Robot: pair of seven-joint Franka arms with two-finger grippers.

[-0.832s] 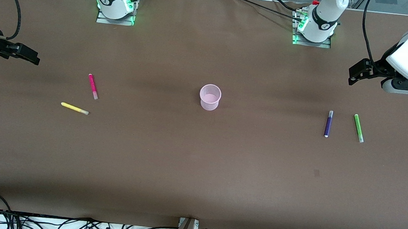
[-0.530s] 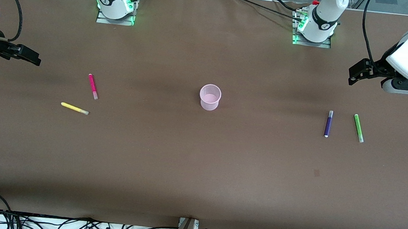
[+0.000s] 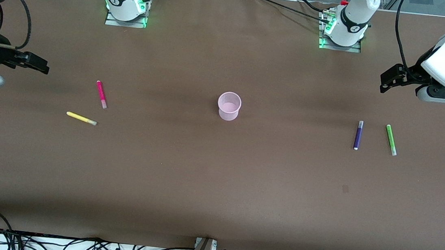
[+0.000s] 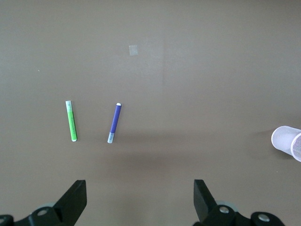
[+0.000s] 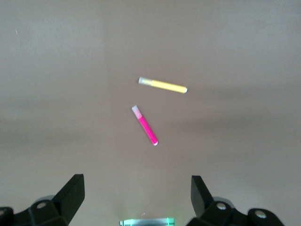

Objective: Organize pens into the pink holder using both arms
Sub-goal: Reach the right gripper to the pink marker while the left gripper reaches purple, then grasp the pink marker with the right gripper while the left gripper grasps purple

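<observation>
Brown table (image 3: pixel 217 181) carries the pink holder (image 3: pixel 229 106) at centre, all four pens lying flat. Right pincer (image 3: pixel 34 64), spread wide, has shifted slightly toward the magenta pen (image 3: pixel 101 94); left pincer (image 3: pixel 390 78), also wide, waits unchanged.

Both arms: glossy white jointed shells, black joint caps, loose black cables looped along the links. Bases (image 3: pixel 127 4) and (image 3: pixel 342 28) sit on metal plates, lit green, each with a black collar band bearing a white mark. Left gripper (image 3: pixel 390 80) and right gripper (image 3: pixel 34 65): small, matte black.
</observation>
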